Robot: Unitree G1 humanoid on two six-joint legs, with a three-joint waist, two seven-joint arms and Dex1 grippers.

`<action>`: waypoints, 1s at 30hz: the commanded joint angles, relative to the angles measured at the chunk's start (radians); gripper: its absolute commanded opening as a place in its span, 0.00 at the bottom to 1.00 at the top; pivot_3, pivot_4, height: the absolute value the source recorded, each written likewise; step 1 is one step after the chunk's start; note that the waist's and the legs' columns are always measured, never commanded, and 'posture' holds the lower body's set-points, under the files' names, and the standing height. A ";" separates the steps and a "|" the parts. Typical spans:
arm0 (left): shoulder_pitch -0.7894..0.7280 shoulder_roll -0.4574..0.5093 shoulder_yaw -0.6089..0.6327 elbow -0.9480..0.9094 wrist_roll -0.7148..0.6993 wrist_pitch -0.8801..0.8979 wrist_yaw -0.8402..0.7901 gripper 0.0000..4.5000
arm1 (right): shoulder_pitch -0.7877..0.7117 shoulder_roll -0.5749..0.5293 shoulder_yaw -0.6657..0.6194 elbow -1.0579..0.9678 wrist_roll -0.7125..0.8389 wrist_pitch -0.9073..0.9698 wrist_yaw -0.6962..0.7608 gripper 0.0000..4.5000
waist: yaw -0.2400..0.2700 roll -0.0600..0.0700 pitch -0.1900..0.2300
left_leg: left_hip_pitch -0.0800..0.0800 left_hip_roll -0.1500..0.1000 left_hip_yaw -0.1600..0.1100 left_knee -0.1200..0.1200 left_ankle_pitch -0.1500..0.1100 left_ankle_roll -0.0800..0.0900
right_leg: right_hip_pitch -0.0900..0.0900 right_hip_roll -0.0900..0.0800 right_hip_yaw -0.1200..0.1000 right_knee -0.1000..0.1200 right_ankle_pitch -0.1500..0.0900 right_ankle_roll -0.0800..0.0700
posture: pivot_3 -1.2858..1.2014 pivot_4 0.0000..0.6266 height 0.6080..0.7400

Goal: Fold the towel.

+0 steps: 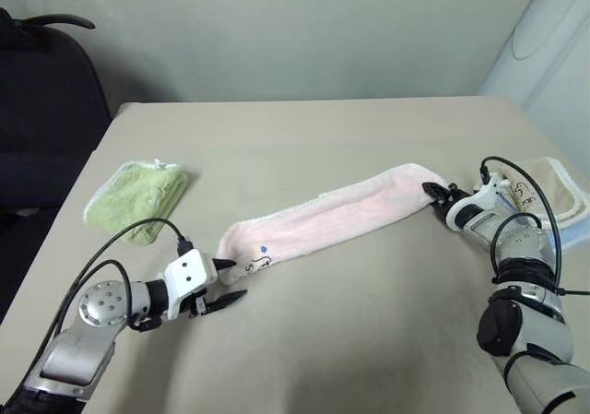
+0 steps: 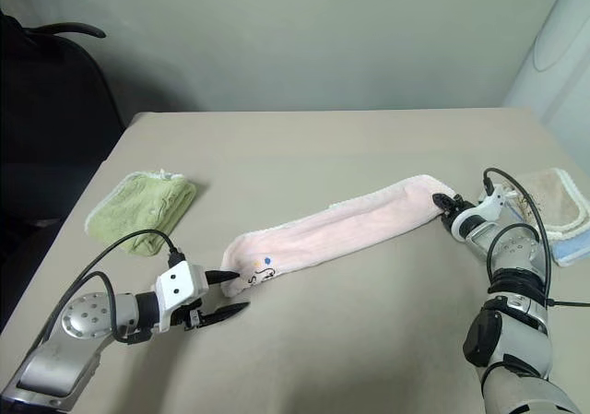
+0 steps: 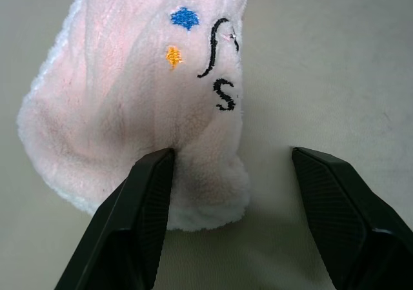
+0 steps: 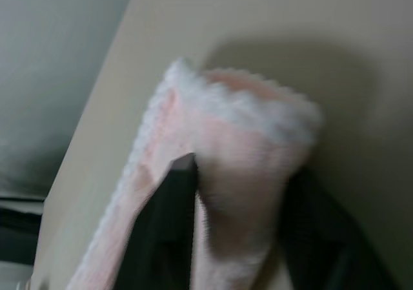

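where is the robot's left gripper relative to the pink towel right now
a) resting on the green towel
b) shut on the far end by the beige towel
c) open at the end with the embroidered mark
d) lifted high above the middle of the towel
c: the left gripper has its two black fingers spread apart at the end of the pink towel that carries the embroidered mark, one finger against the cloth and the other on the bare table.
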 commanded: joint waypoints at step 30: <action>-0.152 -0.350 0.321 -0.246 -0.784 0.567 0.517 0.70 | 0.212 -0.300 0.612 -0.591 -0.504 -0.683 0.621 0.01 | 0.004 0.000 0.012 | -0.008 -0.002 -0.007 0.000 0.007 -0.013 | -0.003 0.000 -0.007 -0.001 -0.002 -0.001 | 0.52 0.24 1.00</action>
